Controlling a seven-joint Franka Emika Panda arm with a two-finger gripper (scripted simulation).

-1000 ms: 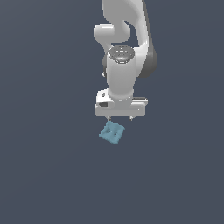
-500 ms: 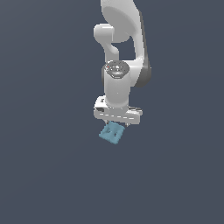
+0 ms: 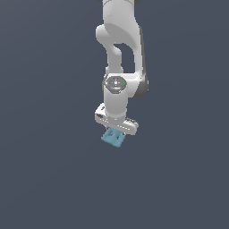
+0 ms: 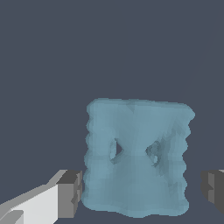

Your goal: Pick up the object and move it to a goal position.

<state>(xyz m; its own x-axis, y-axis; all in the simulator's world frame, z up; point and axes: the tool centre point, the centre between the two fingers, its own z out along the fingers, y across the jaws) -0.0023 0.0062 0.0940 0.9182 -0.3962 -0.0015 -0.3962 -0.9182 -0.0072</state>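
Arm: white Panda, reaching straight down from top of exterior view, wrist vertical. Gripper [image 3: 116,128]: spread wide, grasping nothing; white crossbar skewed, lower toward exterior view's right. Fingers [image 4: 70,194]: dark pads either side of block, small gaps visible, one pad nearer than other. Block [image 4: 138,157]: teal-blue, flat, bumpy-edged, recessed centre; lies on dark grey floor [image 3: 49,170], directly under gripper, partly hidden in exterior view.

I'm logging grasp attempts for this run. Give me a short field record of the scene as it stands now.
object: teal-blue block, flat, bumpy edges, recessed centre
gripper: white, directly over the block in the exterior view
fingers: dark pads on either side of the block, open, a gap showing at each side
contact: none visible
surface: plain dark grey floor
grasp status: not yet closed
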